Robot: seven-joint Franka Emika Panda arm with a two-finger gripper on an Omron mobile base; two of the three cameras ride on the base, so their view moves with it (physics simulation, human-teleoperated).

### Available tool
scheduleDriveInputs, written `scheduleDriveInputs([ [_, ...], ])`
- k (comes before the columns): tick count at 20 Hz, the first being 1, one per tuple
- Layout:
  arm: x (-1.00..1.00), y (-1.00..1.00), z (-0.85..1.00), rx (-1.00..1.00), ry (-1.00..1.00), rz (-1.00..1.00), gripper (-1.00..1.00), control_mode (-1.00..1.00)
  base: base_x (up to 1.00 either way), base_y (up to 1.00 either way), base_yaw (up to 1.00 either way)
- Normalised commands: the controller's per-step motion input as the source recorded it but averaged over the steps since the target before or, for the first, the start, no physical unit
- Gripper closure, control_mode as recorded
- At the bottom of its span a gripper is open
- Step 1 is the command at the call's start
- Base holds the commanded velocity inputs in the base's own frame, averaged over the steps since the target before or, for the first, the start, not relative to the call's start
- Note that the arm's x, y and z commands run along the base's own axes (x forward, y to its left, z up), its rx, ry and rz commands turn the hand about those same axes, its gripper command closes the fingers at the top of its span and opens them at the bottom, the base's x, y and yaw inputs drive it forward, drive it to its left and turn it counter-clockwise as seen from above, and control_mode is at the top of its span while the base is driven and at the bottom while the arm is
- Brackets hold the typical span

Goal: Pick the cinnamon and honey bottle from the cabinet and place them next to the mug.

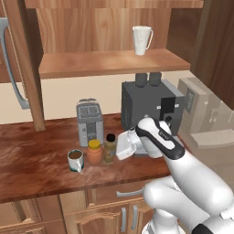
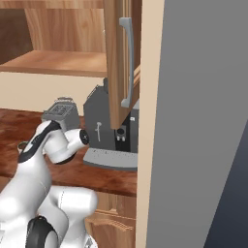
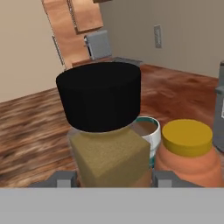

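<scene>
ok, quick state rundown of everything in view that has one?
cinnamon: upright above the counter, black cap on, between the fingers.
honey bottle: upright on the counter, yellow lid on, beside the cinnamon.
mug: upright on the counter, next to the honey bottle.
gripper: shut on the cinnamon.
cabinet: open, door swung out.
white cup: upright on the cabinet shelf.

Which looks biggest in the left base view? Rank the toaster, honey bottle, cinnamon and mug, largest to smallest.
1. Toaster, clearly largest.
2. Cinnamon, tallest of the rest but slim.
3. Honey bottle and mug look about alike; no firm ranking between them.
</scene>
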Motion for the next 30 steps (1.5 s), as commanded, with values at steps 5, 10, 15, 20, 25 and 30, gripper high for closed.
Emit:
scheduleDriveInputs([
  [5, -0.12, 0.16, -0.13, 0.0, 0.0, -0.03, 1.0, -1.0, 0.0, 0.0, 0.0],
  [10, 0.0, 0.08, -0.31, 0.0, 0.0, 0.0, 1.0, -1.0, 0.0, 0.0, 0.0],
  [15, 0.0, 0.04, -0.39, 0.0, 0.0, 0.0, 1.0, -1.0, 0.0, 0.0, 0.0],
  [20, 0.0, 0.01, -0.34, 0.0, 0.0, 0.0, 1.0, -1.0, 0.0, 0.0, 0.0],
  [25, -0.02, 0.07, -0.45, 0.0, 0.0, -0.04, 1.0, -1.0, 0.0, 0.0, 0.0],
  [30, -0.04, 0.15, -0.41, 0.0, 0.0, -0.08, 1.0, -1.0, 0.0, 0.0, 0.0],
])
